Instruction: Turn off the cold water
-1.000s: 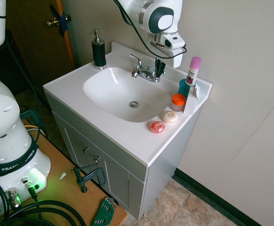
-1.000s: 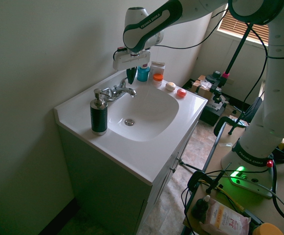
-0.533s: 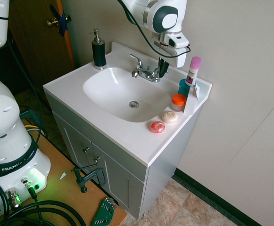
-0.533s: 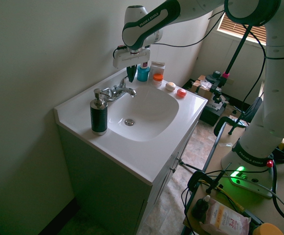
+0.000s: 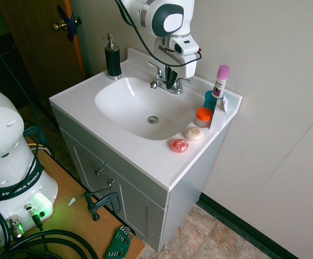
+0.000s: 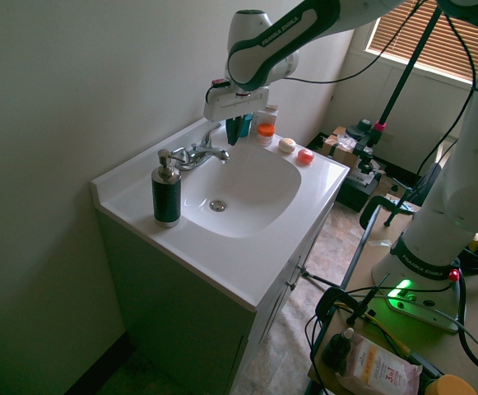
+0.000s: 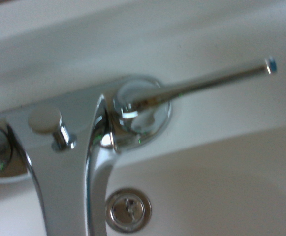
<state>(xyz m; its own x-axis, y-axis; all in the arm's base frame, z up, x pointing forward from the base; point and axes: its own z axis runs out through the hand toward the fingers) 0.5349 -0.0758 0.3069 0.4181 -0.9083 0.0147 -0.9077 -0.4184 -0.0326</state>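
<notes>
Chrome cold water lever (image 7: 197, 84), slim and shiny, beside the spout (image 7: 96, 162).

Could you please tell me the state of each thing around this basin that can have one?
Right-hand shiny chrome lever handle: lying sideways along the back ledge, nothing on it.
Left-hand chrome lever: raised at a slant.
Short chrome spout: no stream visible.
Black pump soap dispenser: upright.
Orange-lidded jar: lid on.
Grey cabinet doors: shut.
End effector: low over the faucet.
</notes>
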